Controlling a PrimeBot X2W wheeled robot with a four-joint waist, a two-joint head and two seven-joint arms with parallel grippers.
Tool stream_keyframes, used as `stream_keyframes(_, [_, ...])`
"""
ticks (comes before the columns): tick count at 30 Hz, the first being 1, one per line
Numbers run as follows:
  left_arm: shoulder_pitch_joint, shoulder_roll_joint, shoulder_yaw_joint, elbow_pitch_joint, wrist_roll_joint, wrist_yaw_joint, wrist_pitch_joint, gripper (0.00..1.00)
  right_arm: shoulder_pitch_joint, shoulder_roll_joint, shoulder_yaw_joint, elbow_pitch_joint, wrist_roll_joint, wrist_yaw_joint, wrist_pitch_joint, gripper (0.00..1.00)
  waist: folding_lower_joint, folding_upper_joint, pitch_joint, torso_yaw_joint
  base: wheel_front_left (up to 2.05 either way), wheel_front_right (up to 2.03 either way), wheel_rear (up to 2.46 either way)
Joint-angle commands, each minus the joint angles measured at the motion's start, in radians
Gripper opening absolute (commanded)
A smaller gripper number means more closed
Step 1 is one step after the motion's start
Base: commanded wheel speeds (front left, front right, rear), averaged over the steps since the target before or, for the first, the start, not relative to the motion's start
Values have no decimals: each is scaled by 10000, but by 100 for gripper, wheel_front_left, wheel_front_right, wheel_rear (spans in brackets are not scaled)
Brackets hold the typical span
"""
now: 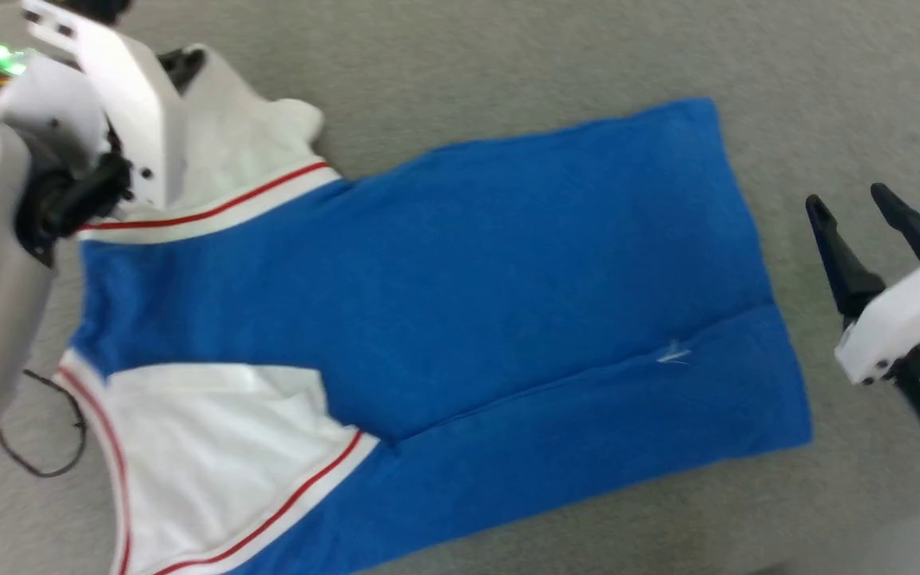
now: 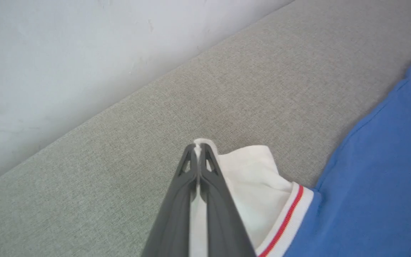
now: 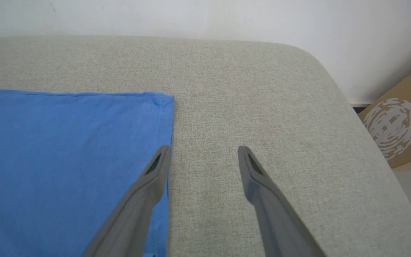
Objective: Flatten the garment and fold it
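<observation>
Broadly, the grey upholstered surface [image 1: 508, 56] carries the garment [image 1: 468, 279] spread plain blue side up, its long axis crosswise, sleeves toward the left gripper [image 2: 199, 150], hem [image 3: 168, 117] toward the right gripper [image 3: 203, 157]. The left fingers are pinched on the far white sleeve [image 2: 252, 171], seemingly to draw it straight. The right fingers are spread wide and hold nothing just beside the hem, likely ready to grip it.

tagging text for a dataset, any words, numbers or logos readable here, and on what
None readable.
The garment shows plain blue fabric with white and red trim, no lettering or number on the side facing up.
The cardboard box bears a round white swirl mark, no legible words.
</observation>
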Motion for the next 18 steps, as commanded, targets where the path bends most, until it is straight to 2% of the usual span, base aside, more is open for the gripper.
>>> stream_keyframes(1, [237, 70, -105, -304, 25, -64, -413, 0, -422, -240, 122, 195, 331, -19, 682, 100, 1, -2, -755, 1025, 0, 0, 0])
stream_keyframes(4, [515, 197, -341, -983, 36, -65, -1029, 0, -1045, -1057, 631, 597, 771, -19, 1885, 100, 1, -2, -761, 1431, 0, 0, 0])
stream_keyframes(8, [922, 327, -475, -1899, 3, -65, -1412, 0, -1978, -2020, 1456, 1243, 1225, -19, 2925, 100, 1, -2, -566, 1959, 0, 0, 0])
stream_keyframes(18, [1693, 376, -544, -4088, 91, 327, -1873, 0, -4052, -3564, 3289, 2994, 1629, -19, 4278, 100, 1, -2, 91, 3039, 0, 0, 0])
